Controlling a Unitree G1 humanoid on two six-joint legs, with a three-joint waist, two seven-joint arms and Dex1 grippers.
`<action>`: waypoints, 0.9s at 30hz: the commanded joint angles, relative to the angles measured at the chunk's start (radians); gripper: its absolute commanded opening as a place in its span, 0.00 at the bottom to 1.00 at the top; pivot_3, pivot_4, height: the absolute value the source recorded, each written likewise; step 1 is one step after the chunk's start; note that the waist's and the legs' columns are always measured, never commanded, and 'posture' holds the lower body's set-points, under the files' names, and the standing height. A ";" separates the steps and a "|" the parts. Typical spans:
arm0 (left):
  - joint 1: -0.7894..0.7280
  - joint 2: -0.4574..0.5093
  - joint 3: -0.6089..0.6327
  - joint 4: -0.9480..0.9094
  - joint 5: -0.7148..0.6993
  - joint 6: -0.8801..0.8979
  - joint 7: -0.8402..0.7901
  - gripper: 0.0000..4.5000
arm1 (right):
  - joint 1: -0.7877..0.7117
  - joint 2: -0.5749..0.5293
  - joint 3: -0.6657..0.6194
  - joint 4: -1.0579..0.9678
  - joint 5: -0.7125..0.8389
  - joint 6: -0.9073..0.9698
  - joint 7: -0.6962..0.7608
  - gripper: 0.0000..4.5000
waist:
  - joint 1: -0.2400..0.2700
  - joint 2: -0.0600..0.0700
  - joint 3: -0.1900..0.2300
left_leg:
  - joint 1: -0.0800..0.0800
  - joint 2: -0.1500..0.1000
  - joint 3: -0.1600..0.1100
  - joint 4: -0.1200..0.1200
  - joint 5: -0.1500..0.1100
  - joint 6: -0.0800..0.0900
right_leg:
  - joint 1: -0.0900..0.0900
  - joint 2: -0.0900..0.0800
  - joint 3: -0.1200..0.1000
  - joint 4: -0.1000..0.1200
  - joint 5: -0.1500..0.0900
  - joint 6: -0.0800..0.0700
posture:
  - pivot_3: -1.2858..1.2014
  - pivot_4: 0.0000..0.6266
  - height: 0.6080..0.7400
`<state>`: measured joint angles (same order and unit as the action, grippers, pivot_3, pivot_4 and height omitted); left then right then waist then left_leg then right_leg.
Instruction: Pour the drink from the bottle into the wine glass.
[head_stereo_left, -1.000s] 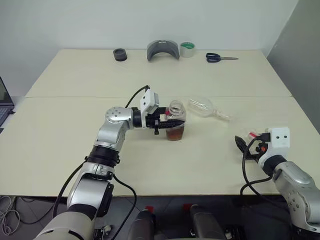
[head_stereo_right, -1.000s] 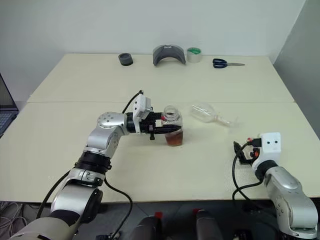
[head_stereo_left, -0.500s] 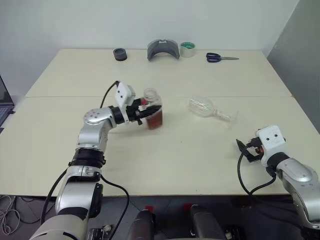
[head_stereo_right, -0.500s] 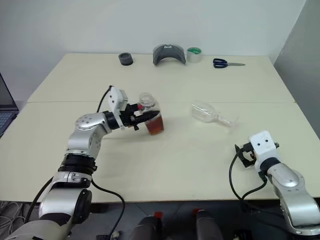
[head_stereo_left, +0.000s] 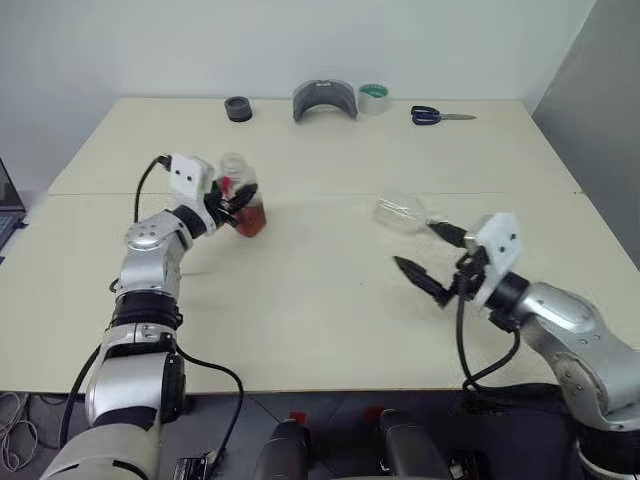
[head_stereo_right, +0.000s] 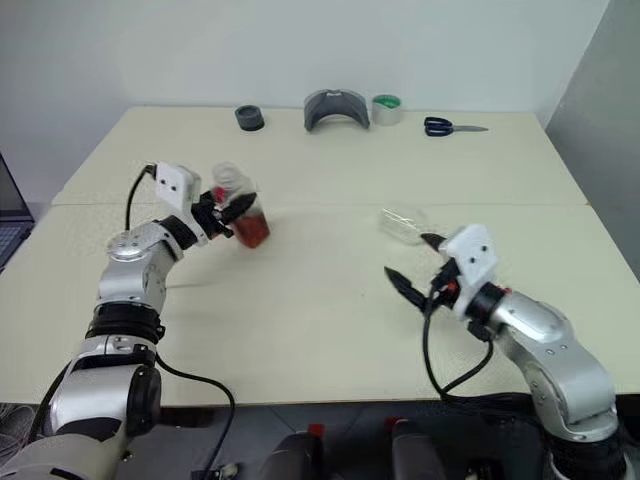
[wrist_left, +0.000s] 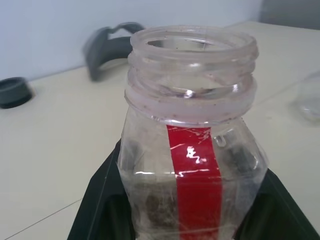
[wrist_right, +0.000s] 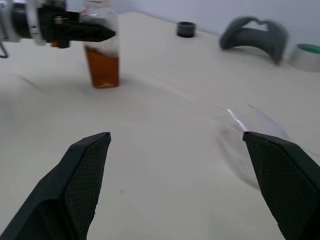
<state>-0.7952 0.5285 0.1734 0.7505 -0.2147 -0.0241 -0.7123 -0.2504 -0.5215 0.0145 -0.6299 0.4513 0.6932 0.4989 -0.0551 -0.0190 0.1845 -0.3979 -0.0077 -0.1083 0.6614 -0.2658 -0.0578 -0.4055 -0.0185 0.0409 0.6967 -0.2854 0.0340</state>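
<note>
The left gripper (wrist_left: 192, 210) is squeezing the bottle (wrist_left: 192, 150) between its two black fingers (wrist_left: 97, 200). The bottle is standing up straight with its top open and a red strip facing the gripper. Beyond it, a grey curved thing (wrist_left: 110, 42) and a small dark ring (wrist_left: 12, 91) are sitting on the table (wrist_left: 55, 145).

Lab: bare table (head_stereo_left: 330, 330), tape (head_stereo_left: 374, 98), scissors (head_stereo_left: 440, 116)

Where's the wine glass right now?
The wine glass lies on its side on the table's right half, just beyond the open right claw in the left eye view.
</note>
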 joint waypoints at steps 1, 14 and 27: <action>-0.026 0.011 0.044 0.004 0.000 -0.036 0.075 0.40 | -0.140 0.043 0.120 0.046 -0.051 -0.003 -0.002 1.00 | 0.000 0.000 0.000 | 0.000 0.000 0.000 0.000 0.000 0.000 | 0.000 0.000 0.000 0.000 0.000 0.000 | 0.52 0.24 1.00; -0.005 -0.004 0.075 0.035 -0.001 -0.026 0.215 0.40 | -0.359 0.229 0.294 0.237 -0.196 -0.042 -0.027 1.00 | 0.000 0.000 0.000 | -0.001 0.000 -0.001 0.000 0.000 0.000 | -0.001 -0.002 0.000 0.000 0.000 0.000 | 0.52 0.24 1.00; 0.017 -0.026 0.087 0.034 -0.016 -0.017 0.237 0.97 | -0.375 0.293 0.304 0.254 -0.236 -0.016 -0.028 1.00 | -0.001 0.000 0.000 | 0.000 0.000 -0.001 0.000 0.000 0.000 | -0.002 -0.001 -0.001 0.001 0.000 0.000 | 0.52 0.24 1.00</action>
<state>-0.7676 0.4949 0.2501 0.8002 -0.2262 -0.0292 -0.4728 -0.6102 -0.2346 0.3188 -0.3462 0.2180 0.6784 0.4725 -0.0557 -0.0195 0.1841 -0.3983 -0.0080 -0.1089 0.6617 -0.2656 -0.0581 -0.4071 -0.0199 0.0403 0.6975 -0.2851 0.0336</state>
